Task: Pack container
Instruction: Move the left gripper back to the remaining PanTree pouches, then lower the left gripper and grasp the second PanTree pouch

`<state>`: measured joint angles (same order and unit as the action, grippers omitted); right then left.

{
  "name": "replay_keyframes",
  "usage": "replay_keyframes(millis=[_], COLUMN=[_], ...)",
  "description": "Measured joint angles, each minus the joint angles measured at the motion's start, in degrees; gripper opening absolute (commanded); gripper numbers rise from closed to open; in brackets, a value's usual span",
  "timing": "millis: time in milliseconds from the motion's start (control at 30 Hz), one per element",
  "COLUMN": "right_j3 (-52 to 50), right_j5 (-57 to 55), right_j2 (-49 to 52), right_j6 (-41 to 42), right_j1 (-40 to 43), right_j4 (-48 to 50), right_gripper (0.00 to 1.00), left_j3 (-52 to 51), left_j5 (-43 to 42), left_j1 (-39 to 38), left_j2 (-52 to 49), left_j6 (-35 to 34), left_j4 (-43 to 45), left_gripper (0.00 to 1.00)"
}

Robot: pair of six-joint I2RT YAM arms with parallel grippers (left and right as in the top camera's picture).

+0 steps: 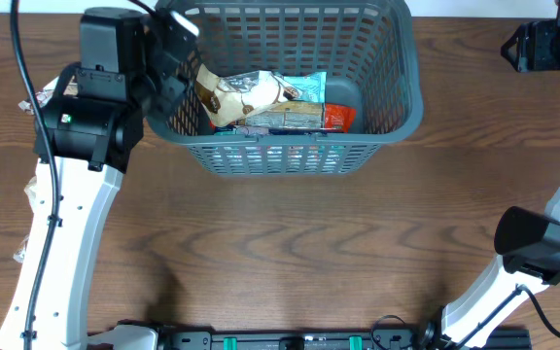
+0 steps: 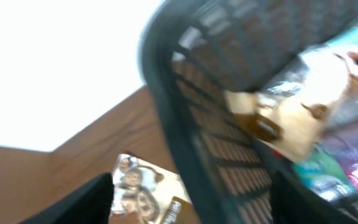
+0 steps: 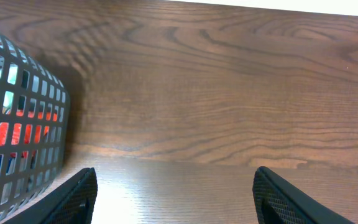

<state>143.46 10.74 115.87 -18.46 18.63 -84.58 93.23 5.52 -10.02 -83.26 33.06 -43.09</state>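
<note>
Dark grey basket seen at the far middle of the table, with snack packets lying inside. At its left rim, left gripper with jaws apart, gripping nothing; more packets on the table outside the wall. To the right of the basket, over bare wood, right gripper with jaws apart too, empty.

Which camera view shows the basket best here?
The overhead view: it shows nearly the whole basket with the packets inside. The left wrist view gives only a blurred close-up of its rim and wall; the right wrist view catches just a strip of lattice side.
</note>
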Motion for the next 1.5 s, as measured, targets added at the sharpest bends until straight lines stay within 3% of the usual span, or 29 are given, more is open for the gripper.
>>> replay_keyframes(millis=[200, 400, 500, 567, 800, 1000, 1233, 1500], right_j3=[0.0, 0.0, 0.0, 0.0, 0.0, 0.0, 0.0, 0.0], right_j5=[0.0, 0.0, 0.0, 0.0, 0.1, 0.2, 0.2, 0.4], right_j2=[0.0, 0.0, 0.0, 0.0, 0.0, 0.0, 0.0, 0.0], right_j6=[0.0, 0.0, 0.0, 0.0, 0.0, 0.0, 0.0, 0.0], right_j1=[0.0, 0.0, 0.0, 0.0, 0.0, 0.0, 0.0, 0.0], right_j4=[0.0, 0.0, 0.0, 0.0, 0.0, 0.0, -0.4, -0.5], right_gripper=[0.67, 0.67, 0.67, 0.68, 0.68, 0.68, 0.68, 0.68], left_j3=[0.0, 0.0, 0.0, 0.0, 0.0, 0.0, 0.0, 0.0], left_j5=[7.2, 10.0, 10.8, 11.2, 11.4, 8.9, -3.2, -12.3], left_j1=[3.3, 14.2, 18.8, 20.9, 25.4, 26.9, 31.7, 35.7], left_j2=[0.3, 4.3, 6.1, 6.0, -2.8, -12.3, -21.2, -24.2], left_j6=[-7.2, -21.8, -29.3, -34.1, -46.8, -51.0, -55.8, -56.5], left_j4=[2.6, 2.0, -0.5, -2.2, -2.3, -0.3, -0.2, -1.4], left_gripper=[0.78, 0.78, 0.94, 0.99, 0.99, 0.99, 0.99, 0.99])
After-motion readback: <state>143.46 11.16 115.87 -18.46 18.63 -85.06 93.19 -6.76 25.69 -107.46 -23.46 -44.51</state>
